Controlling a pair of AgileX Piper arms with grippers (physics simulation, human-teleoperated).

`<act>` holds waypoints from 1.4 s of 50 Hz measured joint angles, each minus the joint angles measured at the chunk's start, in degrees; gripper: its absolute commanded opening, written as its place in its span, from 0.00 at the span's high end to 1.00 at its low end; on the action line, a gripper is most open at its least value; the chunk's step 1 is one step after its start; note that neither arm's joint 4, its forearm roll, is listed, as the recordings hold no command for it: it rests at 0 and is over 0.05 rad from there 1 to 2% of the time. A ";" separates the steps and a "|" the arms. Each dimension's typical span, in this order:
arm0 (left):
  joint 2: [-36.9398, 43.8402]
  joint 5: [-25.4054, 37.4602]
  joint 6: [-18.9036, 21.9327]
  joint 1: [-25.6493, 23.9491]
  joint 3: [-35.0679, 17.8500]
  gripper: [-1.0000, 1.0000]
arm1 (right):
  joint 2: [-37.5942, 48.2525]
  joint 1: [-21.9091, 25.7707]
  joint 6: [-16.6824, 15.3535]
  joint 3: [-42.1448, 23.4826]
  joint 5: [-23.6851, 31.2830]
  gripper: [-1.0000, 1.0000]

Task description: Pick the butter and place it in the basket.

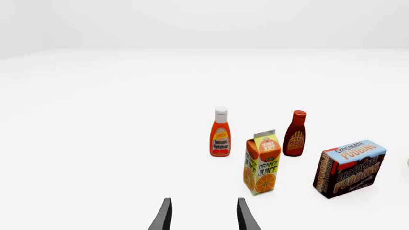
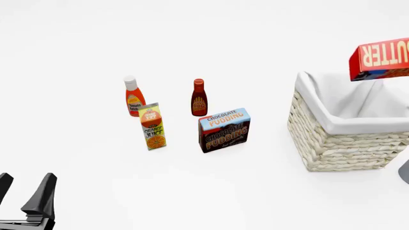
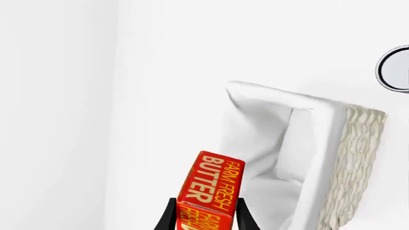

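Observation:
The butter (image 2: pixel 383 60), a red carton with white lettering, hangs in the air above the far right part of the basket (image 2: pixel 345 139), clear of its rim. In the right wrist view my right gripper (image 3: pixel 206 218) is shut on the butter (image 3: pixel 211 184), with the basket's (image 3: pixel 364 143) white-lined opening below and beyond it. The right gripper itself is outside the front view. My left gripper (image 2: pixel 26 191) is open and empty at the near left, far from the basket; it also shows in the left wrist view (image 1: pixel 204 215).
A ketchup bottle (image 2: pixel 133 98), a BBQ sauce bottle (image 2: pixel 198 98), an orange juice carton (image 2: pixel 153 127) and a chocolate pudding box (image 2: pixel 224 130) stand in a group left of the basket. A round dark-rimmed object (image 3: pixel 396 69) lies by the basket's near right corner.

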 measured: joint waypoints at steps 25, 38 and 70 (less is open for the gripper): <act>0.00 0.00 0.00 0.00 0.00 0.00 | 5.58 -3.61 -1.61 -2.49 -1.53 1.00; 0.00 0.00 0.00 0.00 0.00 0.00 | 7.49 -5.46 -2.46 -2.87 -2.14 1.00; 0.00 0.00 0.00 0.00 0.00 0.00 | 8.98 -6.83 -4.43 -1.69 -3.19 1.00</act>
